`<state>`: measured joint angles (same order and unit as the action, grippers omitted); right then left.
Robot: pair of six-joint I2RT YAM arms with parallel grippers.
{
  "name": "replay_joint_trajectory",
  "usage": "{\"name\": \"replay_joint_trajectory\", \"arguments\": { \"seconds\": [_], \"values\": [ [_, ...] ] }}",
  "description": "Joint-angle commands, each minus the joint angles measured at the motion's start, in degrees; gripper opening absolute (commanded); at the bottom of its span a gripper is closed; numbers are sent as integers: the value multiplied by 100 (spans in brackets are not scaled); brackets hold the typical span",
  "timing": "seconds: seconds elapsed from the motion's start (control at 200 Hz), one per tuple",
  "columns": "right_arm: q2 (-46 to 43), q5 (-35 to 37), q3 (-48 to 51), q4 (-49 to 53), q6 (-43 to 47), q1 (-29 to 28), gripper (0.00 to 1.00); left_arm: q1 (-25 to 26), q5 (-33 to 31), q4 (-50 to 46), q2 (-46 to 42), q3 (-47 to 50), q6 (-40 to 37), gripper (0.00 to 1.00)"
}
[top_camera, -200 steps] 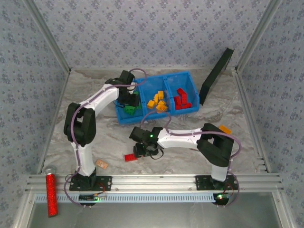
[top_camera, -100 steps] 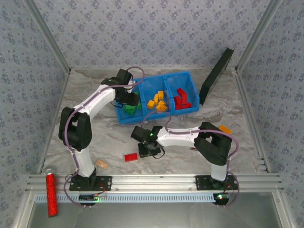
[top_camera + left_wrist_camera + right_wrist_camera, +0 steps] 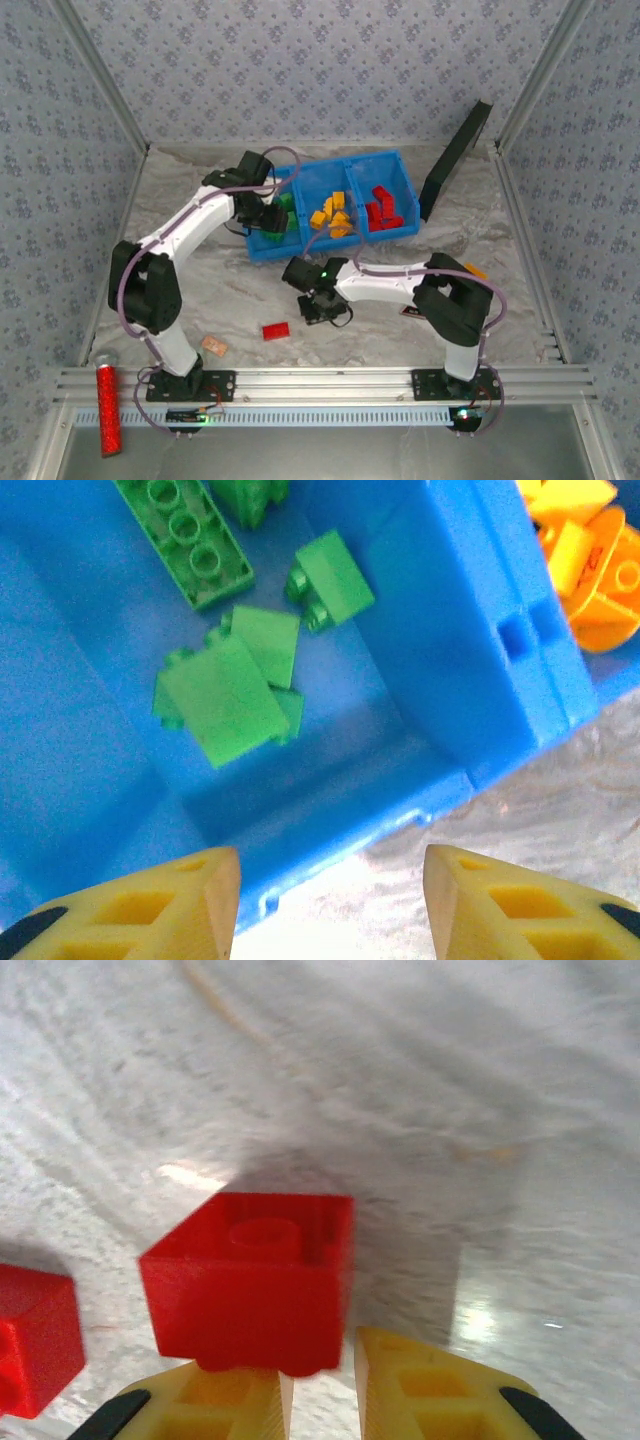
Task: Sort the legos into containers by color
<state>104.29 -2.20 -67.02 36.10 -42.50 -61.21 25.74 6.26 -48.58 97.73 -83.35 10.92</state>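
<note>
My left pincer [image 3: 327, 868] hangs released over green legos [image 3: 225, 695] in blue bin [image 3: 470, 660], left compartment; right pincer [image 3: 320, 1362] nearly shut beside red lego [image 3: 250, 1280].

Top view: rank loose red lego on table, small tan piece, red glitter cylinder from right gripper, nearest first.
1. loose red lego: just left of the right gripper.
2. small tan piece: farther left, nearer the front.
3. red glitter cylinder: far off, at the near-left corner.
</note>
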Motion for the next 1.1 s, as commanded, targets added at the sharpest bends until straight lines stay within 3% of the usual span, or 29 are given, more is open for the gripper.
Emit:
{"name": "replay_joint_trajectory", "arguments": {
  "seconds": [0.0, 0.145, 0.265, 0.47, 0.56, 0.715, 0.9, 1.094],
  "values": [
    [-615, 414, -76, 550, 388, 219, 23, 134, 74, -484, -485, 43, -191, 52],
    [-1409, 580, -43, 896, 956, 798, 23, 400, -205, -855, -805, 51, -154, 52],
    [-1885, 519, -82, 899, 1666, 1670, 23, 736, -333, -917, -1082, 129, 69, 53],
    [-1449, 190, -916, 582, 2826, 2893, 24, 1398, -529, -1001, -1361, 204, 389, 55],
    [-1142, 22, -1240, 554, 3089, 3142, 35, 1646, -465, -1053, -1438, 343, 725, 57],
    [-986, -132, -1527, 536, 3221, 3490, 63, 2419, -292, -894, -1480, 961, 1222, 64],
    [-1428, -22, -1344, 959, 3354, 3920, 75, 3365, -521, -331, -1490, 1855, 1289, 66],
    [-2578, -153, -310, 1370, 3007, 5132, 84, 3626, -785, 228, -1171, 2147, 980, 66]
  ]
}}
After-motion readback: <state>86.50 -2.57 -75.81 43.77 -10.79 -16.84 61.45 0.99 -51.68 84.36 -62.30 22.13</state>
